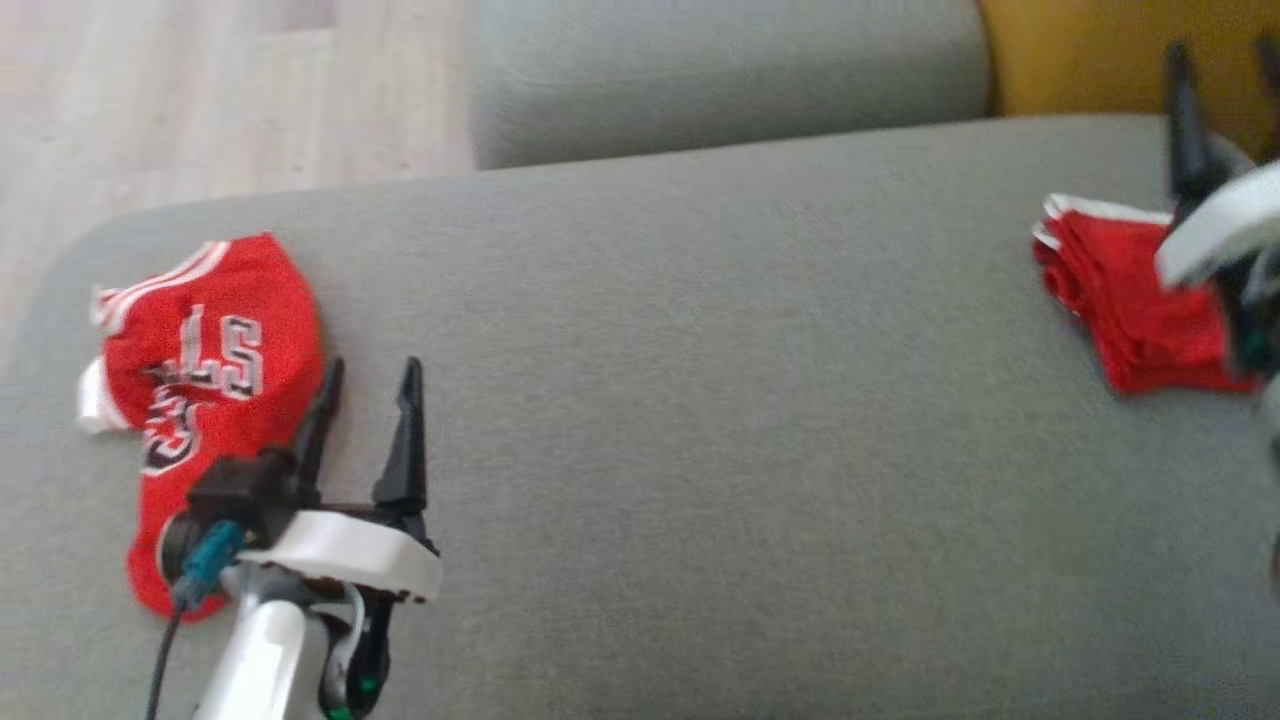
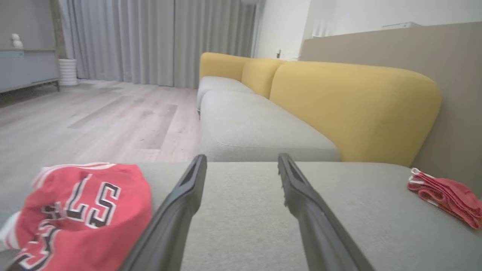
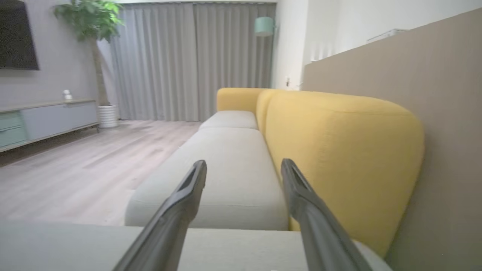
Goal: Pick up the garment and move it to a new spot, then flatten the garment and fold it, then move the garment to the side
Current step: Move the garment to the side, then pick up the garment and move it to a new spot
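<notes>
- Left end effector (image 1: 372, 372): fingers spread, nothing between them; it stands just at the right edge of the jersey, and whether one finger touches the cloth cannot be told.
- Right end effector (image 1: 1225, 60): fingers likewise spread and empty, raised at the far right, above the folded garment.
- Jersey (image 1: 210, 370): red with white trim and lettering, lying crumpled near the left end of the grey sofa seat (image 1: 700, 400).
- Folded garment (image 1: 1120, 290): a red, white-edged stack at the right end of the same seat, well apart from the jersey.
- Yellow backrest (image 3: 339, 150) and wooden floor (image 1: 200, 100) border the seat.
- Progress, as judged: one piece appears folded and set aside; the jersey is not yet lifted, so moving, flattening, folding and setting aside all remain.
</notes>
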